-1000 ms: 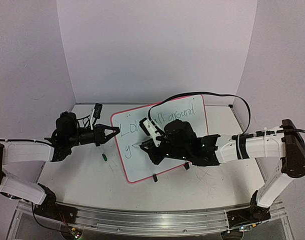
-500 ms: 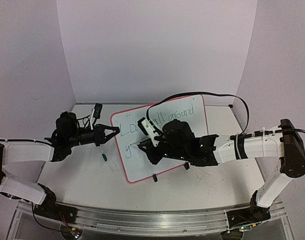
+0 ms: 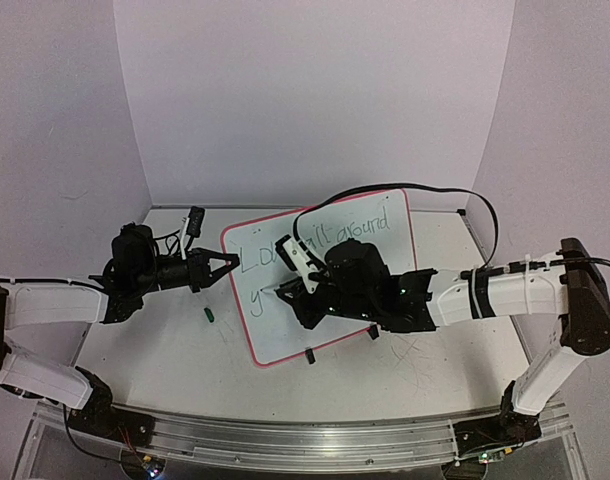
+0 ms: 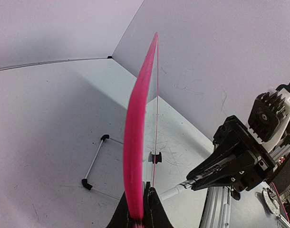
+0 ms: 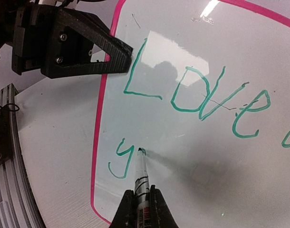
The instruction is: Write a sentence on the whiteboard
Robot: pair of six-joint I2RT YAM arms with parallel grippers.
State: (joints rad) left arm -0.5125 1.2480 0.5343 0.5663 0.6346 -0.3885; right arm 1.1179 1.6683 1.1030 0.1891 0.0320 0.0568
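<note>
Second line under way! The whiteboard lies skewed in the middle of the counter. The left tool is clenched on its pink rim at the board's 9 o'clock edge, bracing it. The right tool is grasping a marker, tip touching the board at 3 o'clock of a green "y". The sentence reads "Love all around" up top. Next, by my read: a small round "o" under light pressure, then "u" and the full stop.
</note>
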